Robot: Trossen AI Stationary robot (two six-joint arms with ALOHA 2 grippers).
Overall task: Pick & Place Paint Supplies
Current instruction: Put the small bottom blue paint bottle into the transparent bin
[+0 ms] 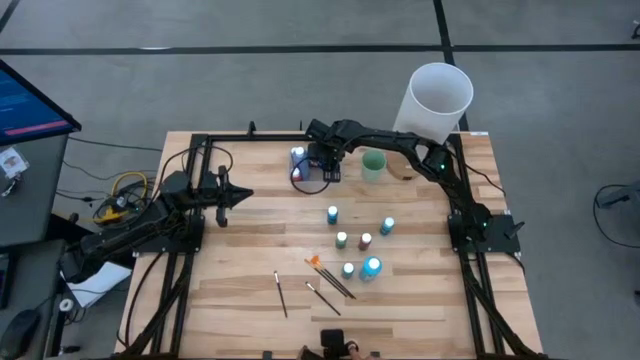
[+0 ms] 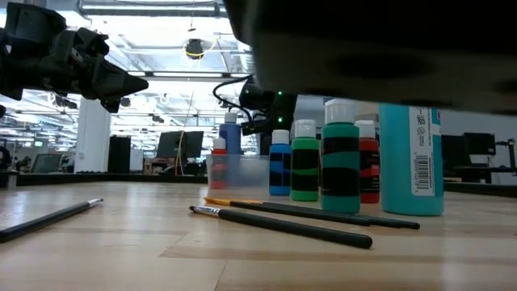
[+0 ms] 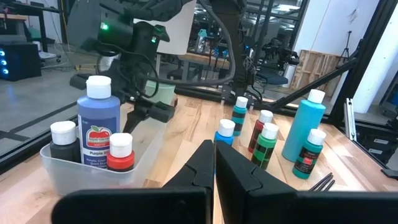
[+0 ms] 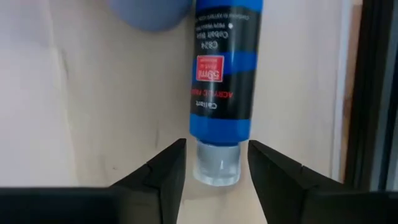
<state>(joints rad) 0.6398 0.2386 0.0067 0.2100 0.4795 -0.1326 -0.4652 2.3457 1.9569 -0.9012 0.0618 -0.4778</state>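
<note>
In the high view, the right gripper is in the upper middle of the frame, above a clear plastic tray that stands on the wooden table. In the right wrist view, its two dark fingers are spread apart, with the pale cap of a blue paint bottle between them; the fingers stand on both sides of the cap, and I cannot tell if they touch it. In the left wrist view, the tray is at the lower left of the frame and holds a large blue bottle, a small red bottle and a small dark bottle. The left gripper is at the left centre of the high view, well apart from the tray, and its fingers are pressed together with nothing between them. The other paint bottles stand in a loose group at the centre right of the high view, near a pale green cup and a tall white cylinder in the upper right. The brushes, one of them orange, lie on the table in the lower centre of the high view, just beside the lowest bottles.
</note>
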